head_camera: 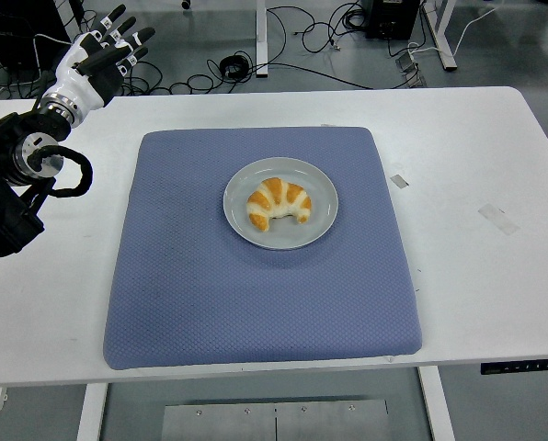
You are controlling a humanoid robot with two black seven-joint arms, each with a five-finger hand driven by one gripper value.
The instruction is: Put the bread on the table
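- I see the left arm (21,175) only in part: its upper section is cut off at the picture's left edge, and its black cable loops cover part of the forearm.
- The left hand (97,60) is raised past the table's far left corner, over the floor. I read its fingers (119,37) as extended and slightly fanned, gripping nothing. The thumb side is hard to make out from my view.
- The table (476,156) is white; its near edge runs along the bottom of the picture, and its left end is partly covered by the arm.
- A blue mat (200,294) lies flat on the middle of the table.
- A grey plate (322,188) sits on the mat, slightly beyond the mat's centre.
- The bread (278,204), a croissant with pale stripes, lies inside the plate. It is curved, with its two ends pointing toward the near edge. It rests on the plate, not on the table surface, well apart from the hand.
- Two small pieces of tape (497,219) lie on the bare table right of the mat; I cannot tell what they mark.
- Cables (302,37) trail across the floor beyond the table's far edge.
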